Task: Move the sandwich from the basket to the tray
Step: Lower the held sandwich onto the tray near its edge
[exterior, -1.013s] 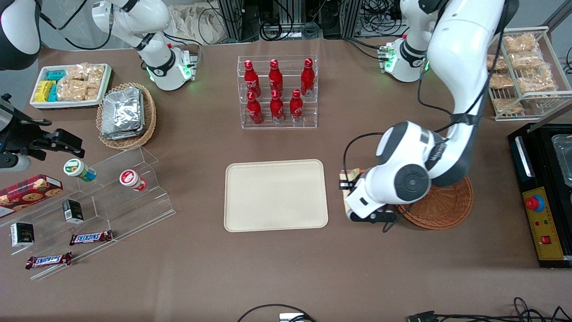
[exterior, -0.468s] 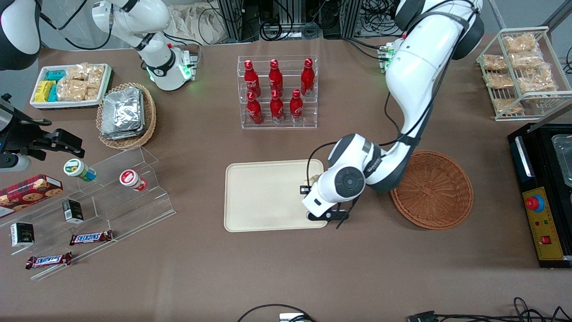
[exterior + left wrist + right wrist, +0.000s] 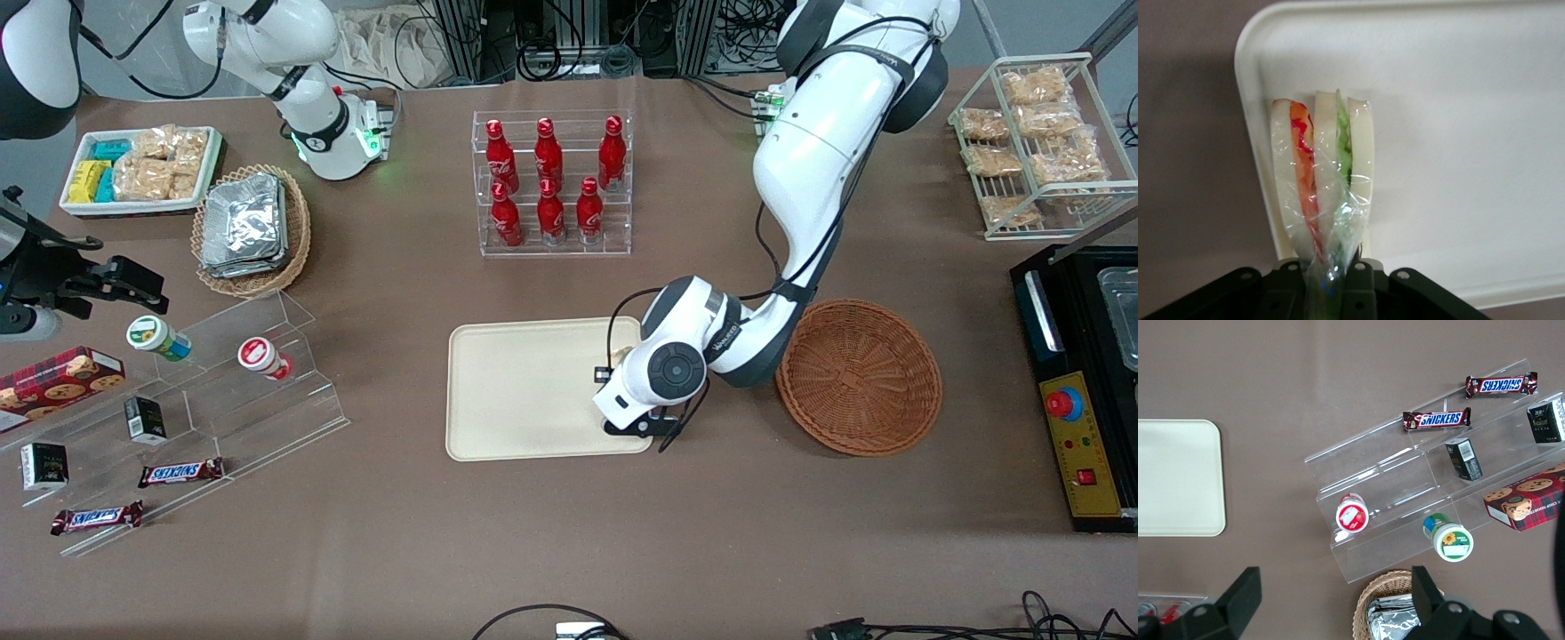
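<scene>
The sandwich (image 3: 1321,180), a wedge of white bread with orange-red and green layers in clear film, is pinched at its tip by my gripper (image 3: 1331,280), which is shut on it. It hangs just over the cream tray (image 3: 1458,133), close to one rounded corner. In the front view my gripper (image 3: 613,369) is over the tray (image 3: 524,391) at the end nearest the reddish-brown basket (image 3: 858,376), whose bowl shows nothing in it. Only a sliver of the sandwich (image 3: 626,355) shows beside the wrist there. I cannot tell whether it touches the tray.
A clear rack of red bottles (image 3: 551,182) stands farther from the front camera than the tray. A wire rack of snack packs (image 3: 1036,142) and a black control box (image 3: 1080,391) are at the working arm's end. A clear stepped stand (image 3: 222,382) lies toward the parked arm's end.
My gripper has carried the sandwich from beside the basket to over the tray's near end, with only a small further shift in the last half second. The basket is now uncovered.
</scene>
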Robot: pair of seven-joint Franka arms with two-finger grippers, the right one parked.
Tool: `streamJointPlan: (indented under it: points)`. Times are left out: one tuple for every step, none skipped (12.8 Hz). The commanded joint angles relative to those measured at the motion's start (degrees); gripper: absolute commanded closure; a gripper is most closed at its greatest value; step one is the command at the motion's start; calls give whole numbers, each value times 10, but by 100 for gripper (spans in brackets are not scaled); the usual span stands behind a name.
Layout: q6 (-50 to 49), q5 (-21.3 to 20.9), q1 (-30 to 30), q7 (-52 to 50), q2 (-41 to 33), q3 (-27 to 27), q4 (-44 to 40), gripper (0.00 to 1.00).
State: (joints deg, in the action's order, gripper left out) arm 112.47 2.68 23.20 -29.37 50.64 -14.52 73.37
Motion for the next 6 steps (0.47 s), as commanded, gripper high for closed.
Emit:
streamJointPlan:
  points:
    - [-28, -7, 3, 14, 0, 4, -12, 100]
    - [-23, -5, 4, 12, 2, 3, -12, 100]
    - [-21, -4, 4, 9, 2, 3, -13, 100]
    - [-19, -3, 4, 8, 3, 3, -13, 100]
    - [-14, -2, 4, 7, 3, 3, -14, 91]
    - [-5, -2, 4, 10, 4, 3, -13, 62]
